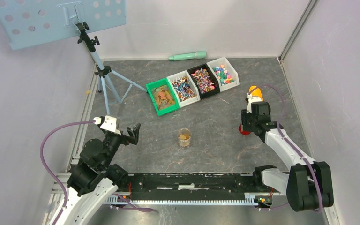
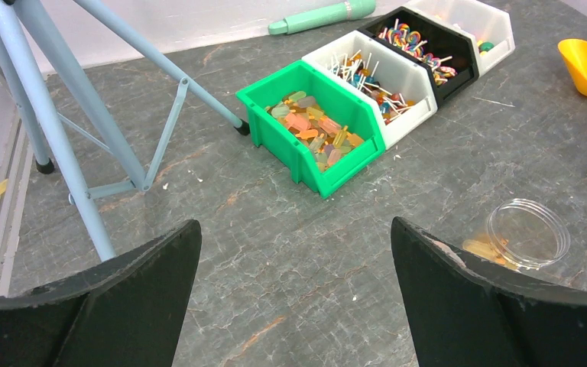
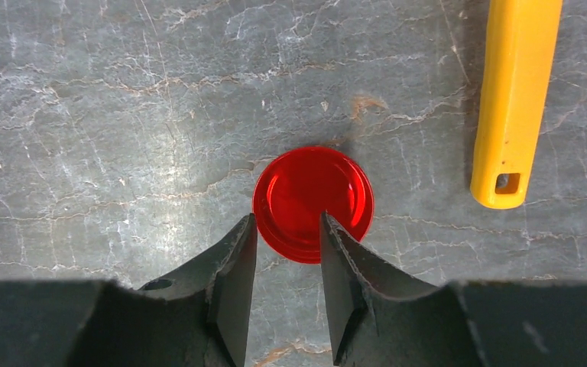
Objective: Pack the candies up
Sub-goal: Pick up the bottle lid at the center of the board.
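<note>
I see grey veined table point(image 1: 215, 122), pale walls point(image 1: 192, 23) boxing it; left pincer point(image 2: 294, 225) spread wide, right pincer point(image 3: 287, 229) half-spread over red lid point(image 3: 306, 187), mid-frame.

Left arm point(image 1: 93, 157): folded low and close to its base, elbow tucked back, wrist tilted forward and inward toward the centre. Left gripper point(image 2: 294, 229): jaws spread wide, nothing between them, both black fingers point(image 2: 122, 290) clear of any contact. Right arm point(image 1: 288, 147): stretched forward from its base on the right, forearm running up and inward, wrist pitched down at a slant. Right gripper point(image 3: 287, 222): pointing down, jaws drawn in to a narrow gap, fingertips point(image 3: 237, 267) roughly parallel, nothing clamped between them. The two arms are well apart.
</note>
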{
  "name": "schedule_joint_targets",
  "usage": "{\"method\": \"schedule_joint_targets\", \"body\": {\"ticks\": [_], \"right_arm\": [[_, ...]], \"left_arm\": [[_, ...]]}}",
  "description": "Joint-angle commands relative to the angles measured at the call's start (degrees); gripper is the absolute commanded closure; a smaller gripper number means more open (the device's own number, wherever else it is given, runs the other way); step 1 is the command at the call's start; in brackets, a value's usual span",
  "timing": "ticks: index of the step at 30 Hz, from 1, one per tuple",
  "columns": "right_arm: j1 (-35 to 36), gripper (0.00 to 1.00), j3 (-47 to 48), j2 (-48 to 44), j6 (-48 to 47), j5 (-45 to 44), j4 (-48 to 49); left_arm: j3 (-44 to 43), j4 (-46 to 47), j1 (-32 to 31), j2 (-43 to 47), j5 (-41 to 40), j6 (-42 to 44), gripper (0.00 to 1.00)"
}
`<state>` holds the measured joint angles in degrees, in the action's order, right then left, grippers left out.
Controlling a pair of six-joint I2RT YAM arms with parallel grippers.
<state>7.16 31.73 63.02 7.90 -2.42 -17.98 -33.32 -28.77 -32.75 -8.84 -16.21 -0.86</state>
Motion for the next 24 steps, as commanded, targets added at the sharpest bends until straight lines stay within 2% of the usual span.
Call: {"method": "schedule_joint_targets", "body": {"ticks": [1, 13, 24], "right_arm": [[0.45, 0.59, 2.79, 3.08, 0.85, -1.09, 2.55], [1.98, 0.61, 1.1, 6.3, 0.58, 1.11, 5.97], [2.73, 0.65, 2.47, 9.64, 0.5, -0.85, 4.96]], "left_arm": [[0.37, 0.8, -0.04, -0.62, -0.78, 0.23, 0.0], [0.76, 1.56, -0.03, -0.93, 2.1, 0.78, 0.0], [0.88, 2.01, -0.03, -0.8, 4.64, 3.2, 0.0]]}}
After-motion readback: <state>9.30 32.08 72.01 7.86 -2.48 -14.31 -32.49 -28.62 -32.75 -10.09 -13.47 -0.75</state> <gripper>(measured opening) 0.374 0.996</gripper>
